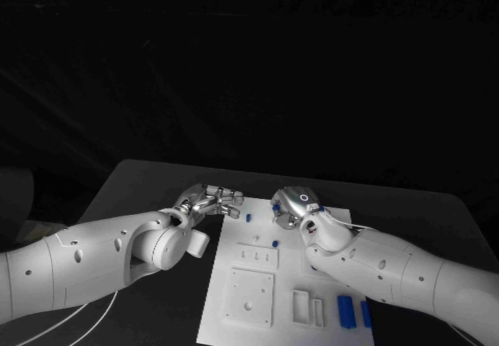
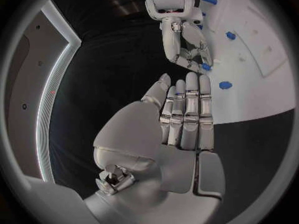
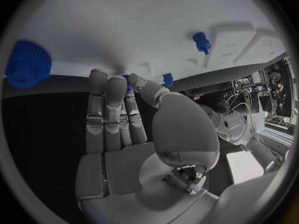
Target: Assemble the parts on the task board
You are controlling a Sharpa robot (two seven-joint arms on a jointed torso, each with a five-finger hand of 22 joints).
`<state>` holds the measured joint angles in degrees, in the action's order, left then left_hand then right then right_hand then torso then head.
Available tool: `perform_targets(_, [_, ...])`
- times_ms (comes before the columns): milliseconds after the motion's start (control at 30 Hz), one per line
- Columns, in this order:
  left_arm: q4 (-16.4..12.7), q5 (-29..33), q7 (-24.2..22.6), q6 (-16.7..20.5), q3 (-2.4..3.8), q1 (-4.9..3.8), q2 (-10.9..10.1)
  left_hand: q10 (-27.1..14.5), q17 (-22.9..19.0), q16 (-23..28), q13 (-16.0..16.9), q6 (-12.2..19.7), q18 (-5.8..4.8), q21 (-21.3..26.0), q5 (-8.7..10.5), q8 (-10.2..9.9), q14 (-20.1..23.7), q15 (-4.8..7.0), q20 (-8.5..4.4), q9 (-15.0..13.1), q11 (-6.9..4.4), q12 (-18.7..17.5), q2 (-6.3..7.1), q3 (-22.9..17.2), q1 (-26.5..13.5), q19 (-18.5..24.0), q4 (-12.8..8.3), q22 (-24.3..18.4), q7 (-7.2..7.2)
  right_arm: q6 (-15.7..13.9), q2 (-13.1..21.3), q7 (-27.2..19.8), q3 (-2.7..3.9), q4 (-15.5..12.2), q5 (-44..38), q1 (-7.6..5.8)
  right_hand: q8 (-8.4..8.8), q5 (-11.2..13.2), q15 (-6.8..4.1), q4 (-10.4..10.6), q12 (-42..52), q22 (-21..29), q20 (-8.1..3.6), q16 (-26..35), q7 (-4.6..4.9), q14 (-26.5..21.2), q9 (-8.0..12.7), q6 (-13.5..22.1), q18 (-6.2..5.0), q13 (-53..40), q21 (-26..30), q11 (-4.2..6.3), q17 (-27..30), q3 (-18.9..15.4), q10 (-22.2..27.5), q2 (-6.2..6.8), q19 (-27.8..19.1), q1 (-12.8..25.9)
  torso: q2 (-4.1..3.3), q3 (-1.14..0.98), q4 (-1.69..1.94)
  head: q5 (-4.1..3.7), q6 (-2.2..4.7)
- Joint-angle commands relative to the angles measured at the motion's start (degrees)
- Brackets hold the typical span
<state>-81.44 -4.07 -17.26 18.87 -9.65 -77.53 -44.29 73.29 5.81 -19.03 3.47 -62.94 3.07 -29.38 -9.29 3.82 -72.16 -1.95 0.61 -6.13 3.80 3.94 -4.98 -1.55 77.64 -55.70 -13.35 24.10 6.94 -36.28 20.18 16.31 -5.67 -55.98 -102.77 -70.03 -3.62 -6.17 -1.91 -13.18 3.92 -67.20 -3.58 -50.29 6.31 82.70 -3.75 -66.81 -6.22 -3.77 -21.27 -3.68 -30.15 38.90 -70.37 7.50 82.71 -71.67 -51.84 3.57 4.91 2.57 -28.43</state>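
Blue parts (image 1: 345, 310) lie loose at the white board's (image 1: 241, 317) near right | right hand (image 1: 294, 207) pinches a small blue part (image 3: 129, 83) at the far edge | left hand (image 1: 211, 201) released, holding nothing | assembly mostly left.

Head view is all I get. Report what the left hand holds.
Observer: Nothing. The left wrist view shows the left hand with straight fingers and a bare palm, over the black table beside the white task board.
Operator: Now check the fingertips of the right hand.
Observer: A small blue part sits right at them; I cannot confirm a grip.
Operator: Name the biggest blue piece near it.
Observer: The right wrist view shows a large blue ridged wheel at the board's edge.
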Motion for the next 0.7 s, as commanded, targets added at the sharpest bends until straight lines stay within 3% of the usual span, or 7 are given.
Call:
perform_targets(33, [-0.02,-0.19,-0.63,-0.12,0.06,-0.09,0.14,-0.39,-0.06,-0.36,0.0,0.42,0.46,0.16,0.09,-0.15,0.21,0.02,0.12,-0.05,0.18,-0.28,-0.03,0.12,-0.75,-0.35,-0.3,0.06,-0.08,-0.31,0.02,-1.35,-0.02,0.3,2.48,0.04,0.11,-1.07,0.83,0.02,-0.63,0.34,0.85,0.5,0.71,0.0,0.2,2.83,-1.5,0.48,0.64,-1.11,0.29,-0.16,3.66,2.35,0.08,1.07,0.0,-0.03,0.03,0.01,-0.07])
perform_targets(200, [0.23,-0.19,-0.63,-0.09,0.06,-0.09,0.04,-0.39,-0.06,-0.36,0.0,0.42,0.46,0.16,0.09,-0.15,0.21,0.02,0.12,-0.05,0.18,-0.28,-0.03,0.12,-0.75,-0.35,-0.3,0.06,-0.08,-1.99,0.39,-1.86,-0.02,0.07,3.87,0.01,0.06,-4.76,1.39,1.55,-0.61,1.89,1.74,1.07,1.5,0.05,0.2,5.99,-2.52,0.48,2.48,-1.98,1.11,-4.12,7.33,4.43,0.88,1.03,0.0,-0.06,-0.07,0.05,-0.03])
perform_targets(467, [0.25,-0.19,-0.67,0.08,0.06,-0.1,-0.36,-0.39,-0.06,-0.36,0.0,0.42,0.46,0.16,0.09,-0.15,0.21,0.02,0.12,-0.05,0.18,-0.28,-0.03,0.12,-0.75,-0.35,-0.3,0.06,-0.08,-3.56,2.59,-3.2,-0.01,-2.21,5.63,-0.15,0.07,-7.91,1.42,3.19,-0.62,3.8,1.85,1.39,1.63,0.13,0.21,6.63,-2.49,0.48,5.18,-2.06,2.05,-10.01,7.94,4.66,2.28,-0.05,-0.04,-0.13,-0.2,-0.14,0.08])
perform_targets(600, [0.14,-0.19,-0.66,0.13,0.06,-0.1,-0.57,-0.39,-0.06,-0.36,0.0,0.42,0.46,0.16,0.09,-0.15,0.21,0.02,0.12,-0.05,0.18,-0.28,-0.03,0.12,-0.75,-0.35,-0.3,0.06,-0.08,-4.08,4.52,-3.53,0.34,-4.46,6.32,-0.41,0.08,-8.05,1.32,3.38,-0.62,3.86,1.77,1.33,1.48,0.16,0.21,6.23,-2.42,0.48,5.45,-1.91,2.13,-9.53,7.27,4.67,2.49,0.11,0.03,-0.29,-0.43,-0.35,0.15])
perform_targets(700, [0.08,-0.19,-0.65,0.13,0.05,-0.1,-0.74,-0.43,-0.07,-0.37,0.0,0.48,0.46,0.29,0.07,-0.16,0.21,0.01,0.13,-0.04,0.2,-0.29,0.01,0.14,-0.81,-0.38,-0.32,0.23,-0.07,-3.96,6.72,-3.65,1.1,-6.78,6.94,-0.76,0.1,-7.67,0.96,3.63,-0.53,3.62,1.45,1.2,1.15,0.15,0.2,5.46,-2.16,0.42,5.52,-1.31,2.08,-7.71,4.68,4.92,2.56,0.93,0.14,-0.44,-0.74,-0.54,0.26])
